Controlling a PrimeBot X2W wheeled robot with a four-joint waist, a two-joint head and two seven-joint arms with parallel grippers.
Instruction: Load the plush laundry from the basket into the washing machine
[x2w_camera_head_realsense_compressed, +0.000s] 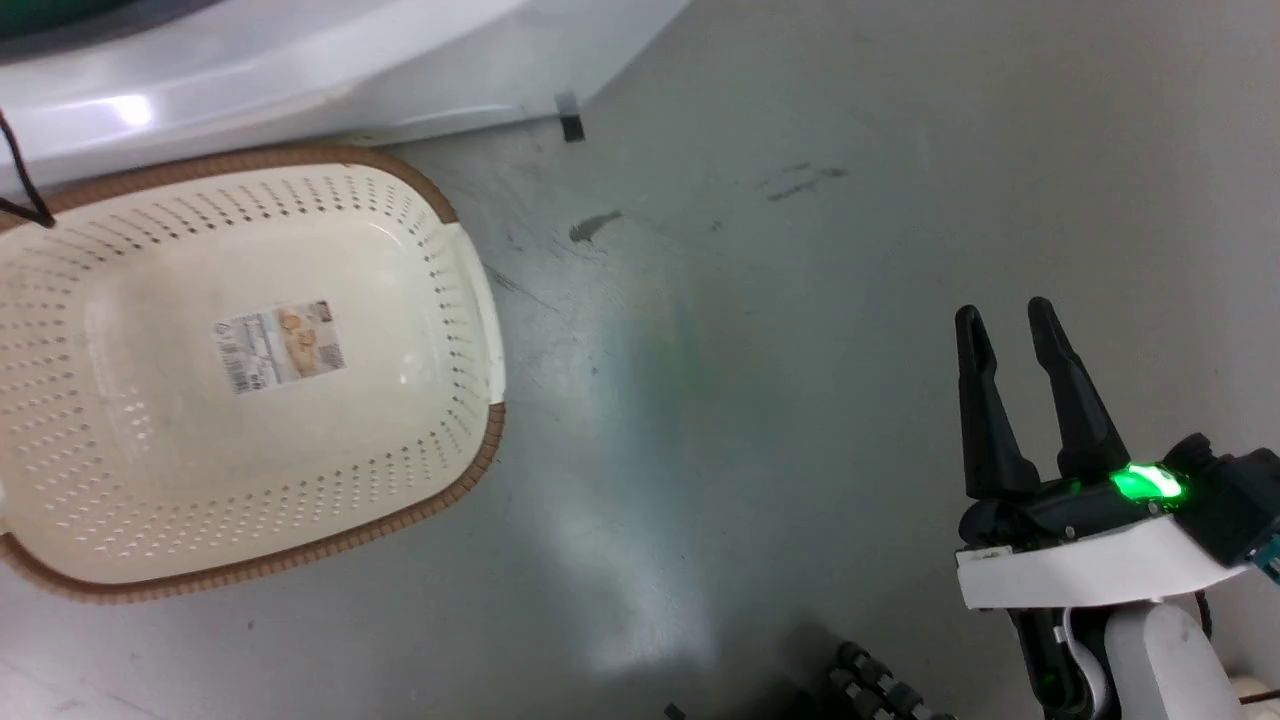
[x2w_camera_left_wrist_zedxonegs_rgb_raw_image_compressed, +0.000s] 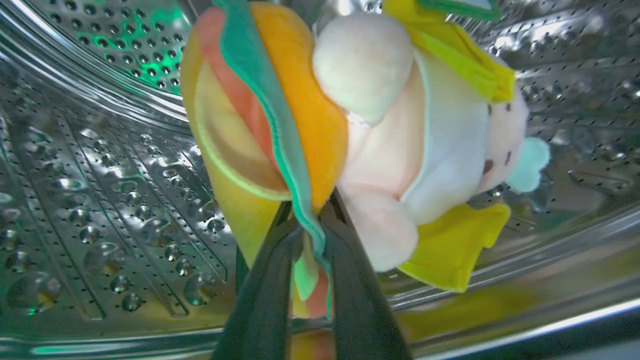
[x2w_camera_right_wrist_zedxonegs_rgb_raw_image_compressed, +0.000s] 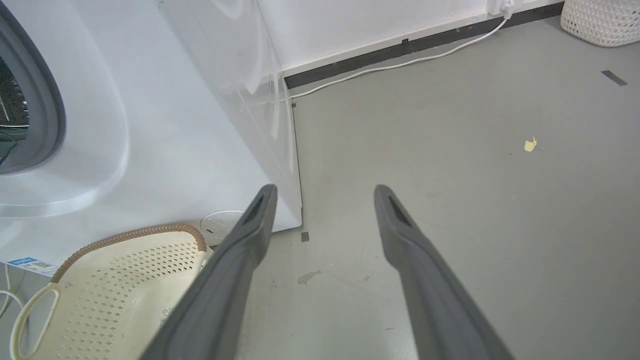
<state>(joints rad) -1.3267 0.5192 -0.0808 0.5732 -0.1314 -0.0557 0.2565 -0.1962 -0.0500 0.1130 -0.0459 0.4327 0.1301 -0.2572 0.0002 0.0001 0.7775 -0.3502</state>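
1. The plush laundry (x2w_camera_left_wrist_zedxonegs_rgb_raw_image_compressed: 370, 140), a pink doll and an orange hamburger, sits at frame centre inside the washing machine (x2w_camera_left_wrist_zedxonegs_rgb_raw_image_compressed: 100, 175).
2. The left gripper (x2w_camera_left_wrist_zedxonegs_rgb_raw_image_compressed: 310, 207) pinches the hamburger's edge.
3. The right gripper (x2w_camera_head_realsense_compressed: 1003, 312) stands open and empty.

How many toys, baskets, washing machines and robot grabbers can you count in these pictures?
Toys: 2, the hamburger pinched by the left gripper and the pink doll.
Baskets: 2, the cream basket and a white woven basket.
Washing machines: 1, the washing machine.
Grippers: 2, the left gripper and the open right gripper.
Total: 7.
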